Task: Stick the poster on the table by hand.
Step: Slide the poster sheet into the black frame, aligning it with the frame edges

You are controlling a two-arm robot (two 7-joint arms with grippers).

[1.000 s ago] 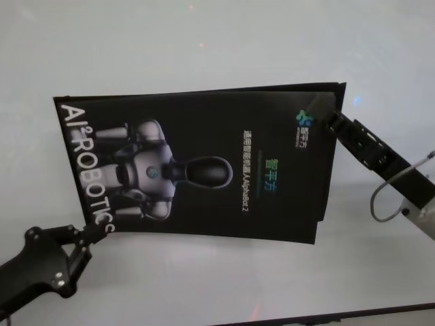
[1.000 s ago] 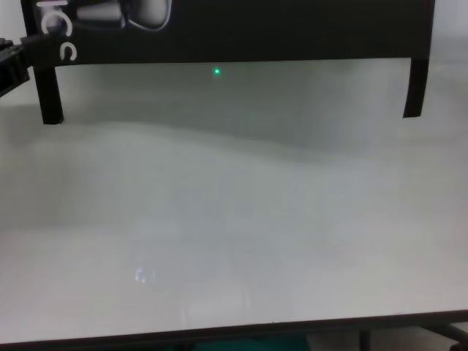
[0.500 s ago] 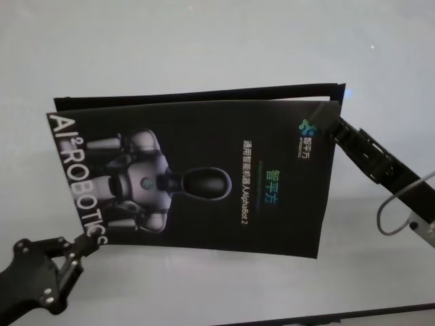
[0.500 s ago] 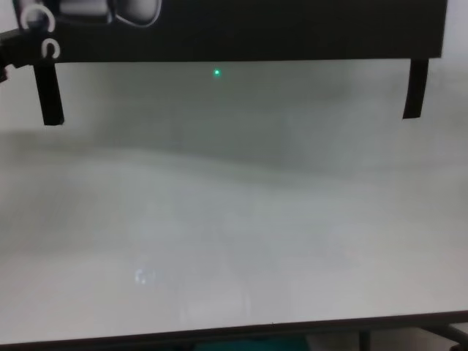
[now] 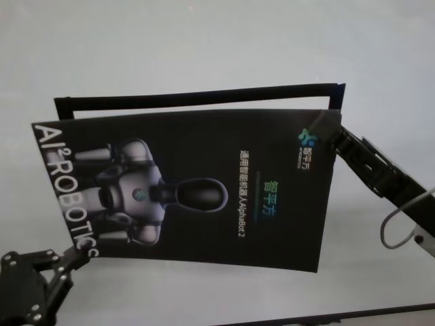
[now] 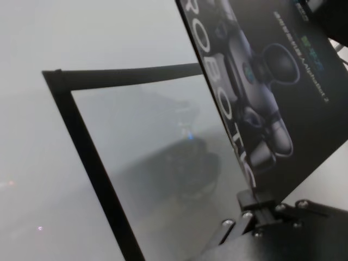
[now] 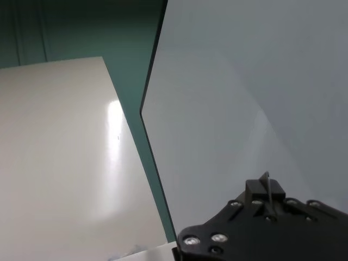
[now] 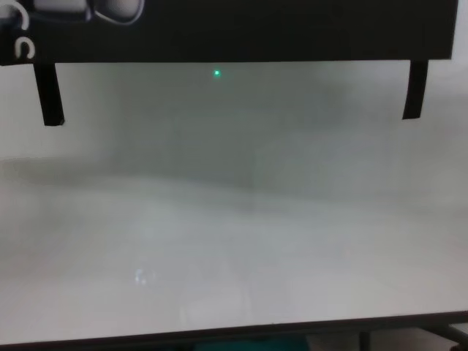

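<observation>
Poster held up off the table, above a black frame outline on it. Thin, floppy, light; best gripped at corners. Left hand pinching near-left corner, right hand pinching far-right corner.

Both arms are showing matte black, angular link bodies. The left gripper, at seven o'clock in the head view, is wearing small silver screw heads across its black plates, and its fingers are tapering to narrow black blocks. The right gripper, at three o'clock, is trailing a thin grey cable that is looping beside a pale grey housing.
</observation>
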